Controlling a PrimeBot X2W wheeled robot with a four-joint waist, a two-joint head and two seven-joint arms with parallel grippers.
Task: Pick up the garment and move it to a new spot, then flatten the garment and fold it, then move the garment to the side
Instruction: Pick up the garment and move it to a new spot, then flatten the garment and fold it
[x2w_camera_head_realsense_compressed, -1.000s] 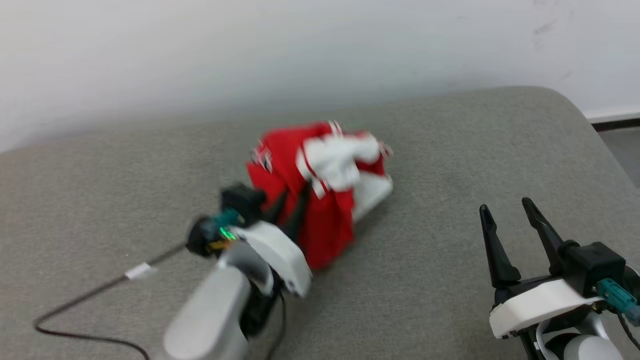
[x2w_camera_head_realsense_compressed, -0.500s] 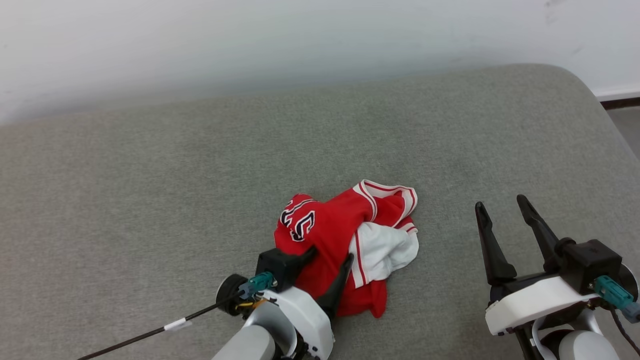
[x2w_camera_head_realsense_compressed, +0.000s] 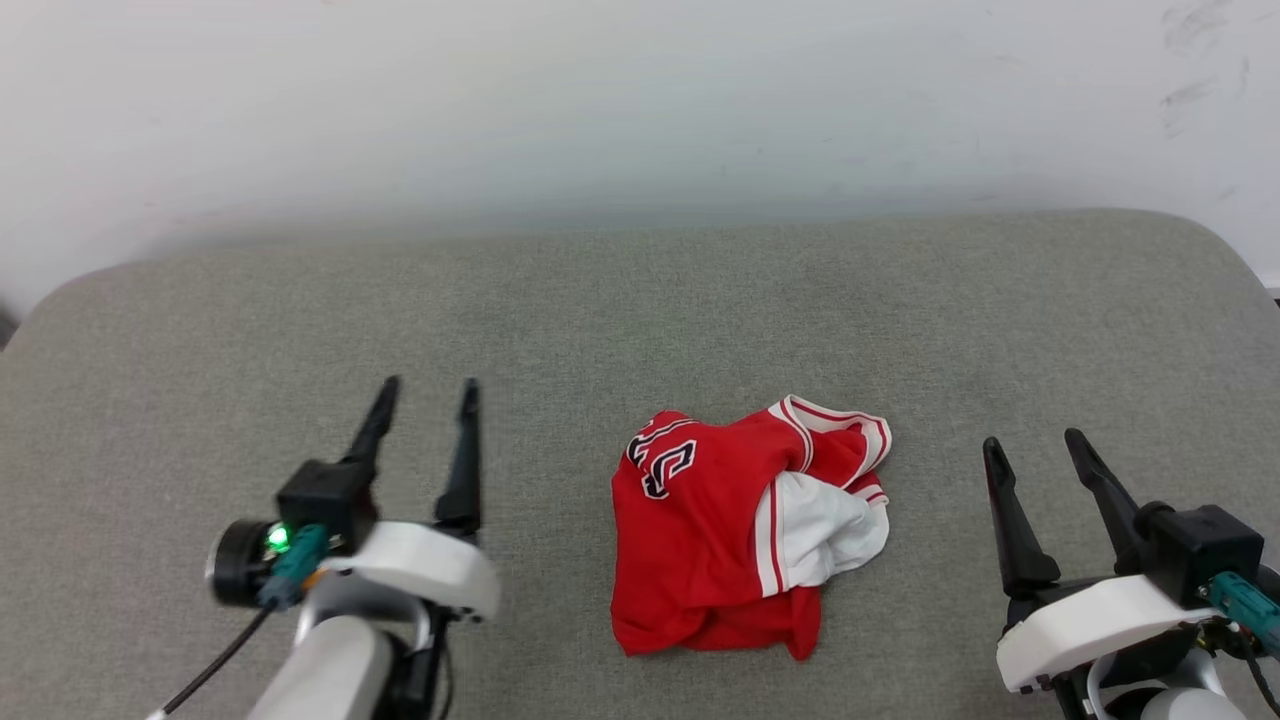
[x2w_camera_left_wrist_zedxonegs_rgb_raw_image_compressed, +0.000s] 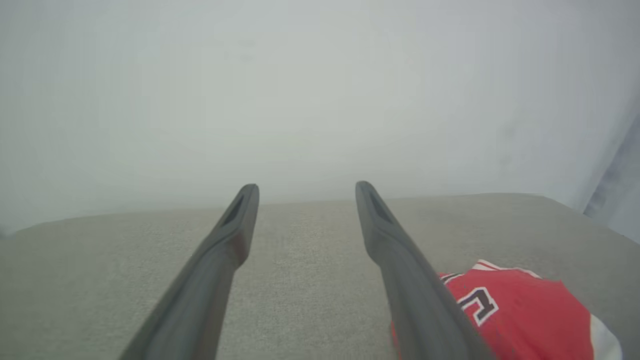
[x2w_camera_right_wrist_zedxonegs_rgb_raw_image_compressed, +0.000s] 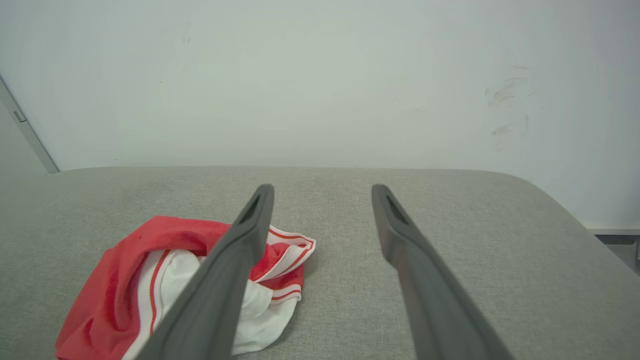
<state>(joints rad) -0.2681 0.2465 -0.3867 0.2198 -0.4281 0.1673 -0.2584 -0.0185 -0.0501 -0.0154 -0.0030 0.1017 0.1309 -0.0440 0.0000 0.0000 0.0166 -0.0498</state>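
The garment (x2w_camera_head_realsense_compressed: 730, 525) lies crumpled in a heap on the grey cushion, red with a white sleeve, striped trim and black white-outlined letters on top. In the left wrist view the garment (x2w_camera_left_wrist_zedxonegs_rgb_raw_image_compressed: 515, 315) sits at the lower right; in the right wrist view the garment (x2w_camera_right_wrist_zedxonegs_rgb_raw_image_compressed: 150, 285) lies at the lower left. My left gripper (x2w_camera_head_realsense_compressed: 425, 388) stands open to the left of the heap, apart from it, holding nothing. My right gripper (x2w_camera_head_realsense_compressed: 1035, 445) stands open to the right of the heap, also empty. Both grippers (x2w_camera_left_wrist_zedxonegs_rgb_raw_image_compressed: 306, 187) (x2w_camera_right_wrist_zedxonegs_rgb_raw_image_compressed: 322, 189) point toward the wall.
The grey cushion (x2w_camera_head_realsense_compressed: 640, 300) spans the view, with rounded corners at the far left and far right. A white wall (x2w_camera_head_realsense_compressed: 640, 100) rises right behind it. A black cable (x2w_camera_head_realsense_compressed: 215, 660) trails from my left wrist.
My left gripper opened and let go of the garment, which dropped into a heap, then drew away to the left. The head camera shifted. My right gripper stayed open.
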